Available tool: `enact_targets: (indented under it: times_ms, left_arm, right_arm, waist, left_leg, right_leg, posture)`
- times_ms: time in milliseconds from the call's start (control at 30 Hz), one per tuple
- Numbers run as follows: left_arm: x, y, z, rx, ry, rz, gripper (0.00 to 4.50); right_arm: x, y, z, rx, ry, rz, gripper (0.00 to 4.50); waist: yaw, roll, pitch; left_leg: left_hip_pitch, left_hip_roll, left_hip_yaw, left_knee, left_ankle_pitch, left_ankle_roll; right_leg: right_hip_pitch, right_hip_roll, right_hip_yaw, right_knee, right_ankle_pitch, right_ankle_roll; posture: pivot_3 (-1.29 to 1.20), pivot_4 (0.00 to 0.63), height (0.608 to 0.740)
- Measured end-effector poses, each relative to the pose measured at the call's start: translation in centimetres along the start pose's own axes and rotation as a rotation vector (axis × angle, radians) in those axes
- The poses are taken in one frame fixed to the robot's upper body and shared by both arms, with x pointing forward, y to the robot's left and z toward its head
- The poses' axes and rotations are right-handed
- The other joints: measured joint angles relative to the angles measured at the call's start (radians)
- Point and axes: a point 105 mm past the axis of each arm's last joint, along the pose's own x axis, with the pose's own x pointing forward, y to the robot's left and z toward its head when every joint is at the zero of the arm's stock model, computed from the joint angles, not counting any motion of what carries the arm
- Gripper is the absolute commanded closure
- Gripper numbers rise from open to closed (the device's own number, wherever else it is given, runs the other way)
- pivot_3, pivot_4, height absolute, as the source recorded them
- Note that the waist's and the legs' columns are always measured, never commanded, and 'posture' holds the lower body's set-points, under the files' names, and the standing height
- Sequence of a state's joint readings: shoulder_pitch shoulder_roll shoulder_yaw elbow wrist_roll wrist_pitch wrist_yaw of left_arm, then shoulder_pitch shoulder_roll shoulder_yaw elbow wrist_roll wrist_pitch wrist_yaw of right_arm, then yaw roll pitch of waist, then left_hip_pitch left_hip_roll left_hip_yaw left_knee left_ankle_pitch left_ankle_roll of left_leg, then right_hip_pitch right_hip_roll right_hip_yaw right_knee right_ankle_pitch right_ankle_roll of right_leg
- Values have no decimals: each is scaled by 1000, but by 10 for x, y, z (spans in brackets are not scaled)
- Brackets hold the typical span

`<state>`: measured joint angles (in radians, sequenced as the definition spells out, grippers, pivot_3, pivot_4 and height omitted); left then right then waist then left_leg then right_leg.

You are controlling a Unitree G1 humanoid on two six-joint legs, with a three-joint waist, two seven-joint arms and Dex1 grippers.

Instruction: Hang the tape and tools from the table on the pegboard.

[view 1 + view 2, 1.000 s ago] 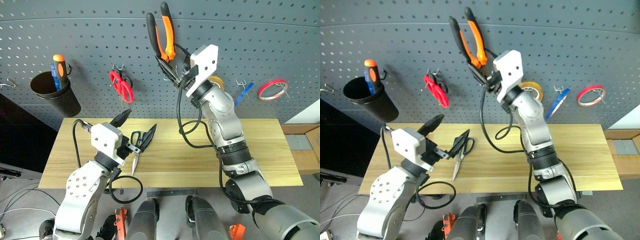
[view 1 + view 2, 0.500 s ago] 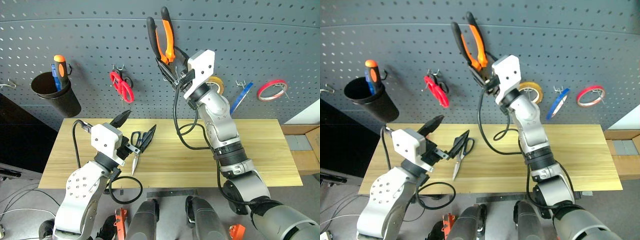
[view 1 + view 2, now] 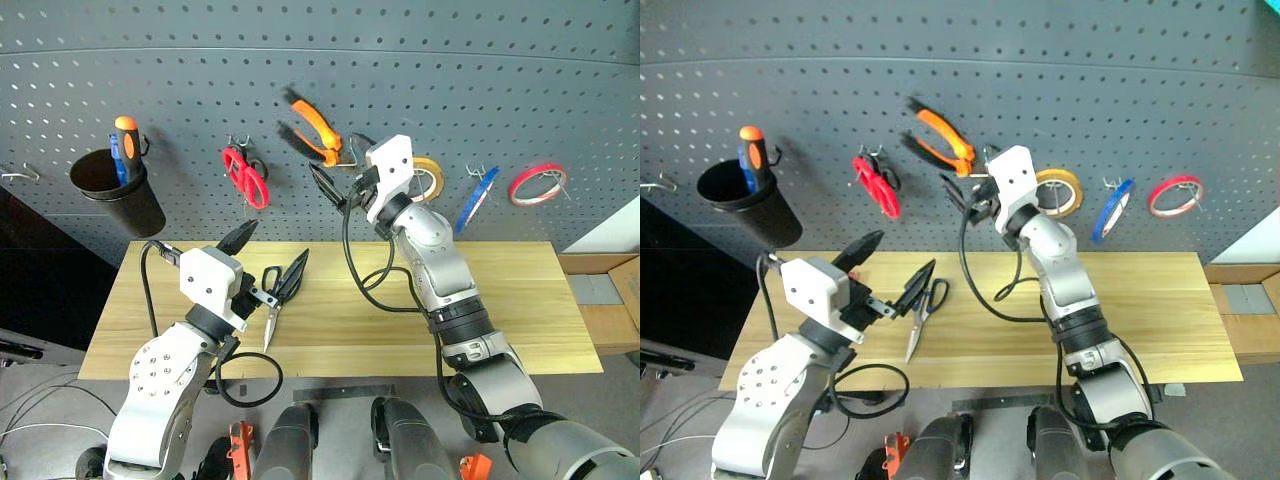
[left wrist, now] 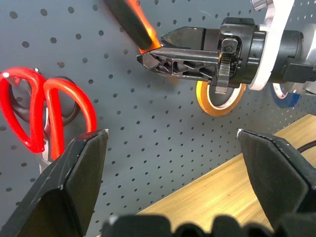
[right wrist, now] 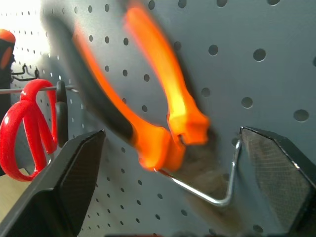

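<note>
Your right gripper [image 3: 335,185] is spread, clear of the orange-and-black-handled pliers [image 3: 312,132]; right wrist view shows them touching a bent metal hook [image 5: 207,190]. Left gripper [image 3: 268,258] gapes empty above the dark-handled scissors [image 3: 271,300].

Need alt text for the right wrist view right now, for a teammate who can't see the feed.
Blurred orange-and-black pliers tilt against the dark grey pegboard, their head at a bent metal hook, between the right gripper's two open black fingers. Off to one side, red-handled scissors hang from another hook.
</note>
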<state>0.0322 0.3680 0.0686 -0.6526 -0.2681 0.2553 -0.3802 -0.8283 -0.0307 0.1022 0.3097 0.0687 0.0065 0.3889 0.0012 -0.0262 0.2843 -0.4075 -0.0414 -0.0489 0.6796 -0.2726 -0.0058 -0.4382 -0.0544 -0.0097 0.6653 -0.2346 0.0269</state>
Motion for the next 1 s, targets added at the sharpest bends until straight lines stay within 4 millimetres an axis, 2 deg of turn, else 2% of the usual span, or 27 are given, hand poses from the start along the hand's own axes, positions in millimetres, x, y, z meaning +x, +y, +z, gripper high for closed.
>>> enact_targets:
  times_ms: [367,600,767,933,1000]
  left_arm:
    - [0,0,0,1,2,1,0]
    - [-3,6,-11,-13,39,25,0]
    - [-13,16,-25,-26,83,75,0]
    - [-18,19,-37,-49,113,105,0]
    - [-21,23,-43,-56,134,125,0]
  right_arm:
    - [0,-3,1,6,-3,-21,32]
    - [-19,-1,35,-33,-100,62,32]
    - [-40,9,21,-56,-2,162,32]
    - [-51,22,9,-8,94,269,32]
    - [-69,31,4,38,184,398,32]
  waist:
    - [0,0,0]
    - [0,0,0]
    - [-1,0,0]
    - [-2,0,0]
    - [1,0,0]
  left_leg:
    - [0,0,0,0,0,0]
    - [-1,0,-1,0,0,0]
    - [-1,0,-1,0,-2,3]
    - [-1,0,-1,0,-2,4]
    - [-1,0,-2,0,-3,4]
  right_leg:
    - [0,0,0,0,0,0]
    - [0,0,0,-1,0,0]
    - [0,0,1,-1,0,0]
    - [0,0,0,-1,0,0]
    - [1,0,0,-2,0,0]
  posture:
    - [104,258,740]
    - [100,260,740]
    - [79,261,740]
    - [77,261,740]
    - [74,264,740]
